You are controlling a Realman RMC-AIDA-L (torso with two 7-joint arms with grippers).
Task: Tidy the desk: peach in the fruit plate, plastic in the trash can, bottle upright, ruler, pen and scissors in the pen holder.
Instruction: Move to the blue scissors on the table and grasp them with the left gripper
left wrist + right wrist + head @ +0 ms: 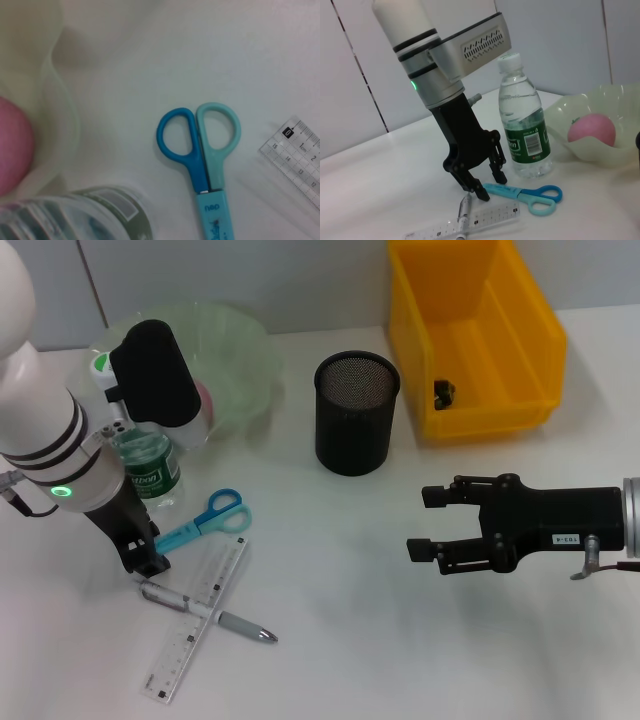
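Your left pincer (486, 186) stands tip-down on the counter (400, 640), fingers spread open around the blade end of the scissors (203, 522) with nothing clamped. The scissors lie flat, long axis running from the pincer up and away toward the pen holder (357, 412), blue and teal handle loops at the far end. Just beside the pincer, the pen (205, 610) lies across the clear ruler (196, 616), the two forming a cross; the pen's tip points toward your right arm. The bottle (524, 125) stands upright close behind the left pincer, next to the pale green fruit plate (600, 150) holding the peach (592, 131). Your right pincer (425, 523) hovers well apart, open and empty, pointing toward the left arm. A yellow bin (480, 340) sits past the pen holder. The counter is plain white, backed by a pale wall.
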